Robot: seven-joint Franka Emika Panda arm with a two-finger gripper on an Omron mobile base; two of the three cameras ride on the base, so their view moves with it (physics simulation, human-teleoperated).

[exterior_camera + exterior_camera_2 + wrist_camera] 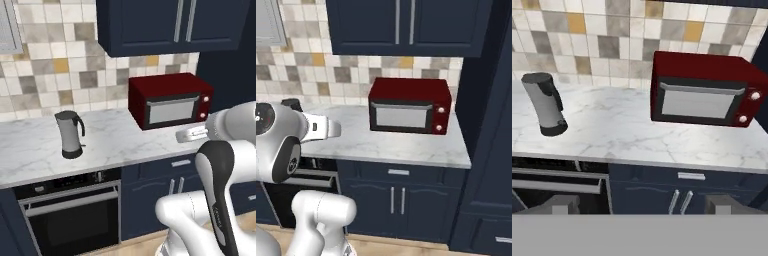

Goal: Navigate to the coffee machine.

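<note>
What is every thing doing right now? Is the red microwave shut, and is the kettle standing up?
Microwave: door shut, sitting on the counter against the tiled wall.
Kettle: standing upright on the counter, lid down, apart from the microwave.
Oven: door closed, under the counter.
Upper cabinets: doors closed.
Lower cabinets: doors and drawer closed.
Hand: holding nothing; open.

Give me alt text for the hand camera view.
A dark red microwave sits at the right of a white marble counter, with a slim grey kettle at the left. Behind is a tiled wall; below, an oven and navy cabinets.
</note>
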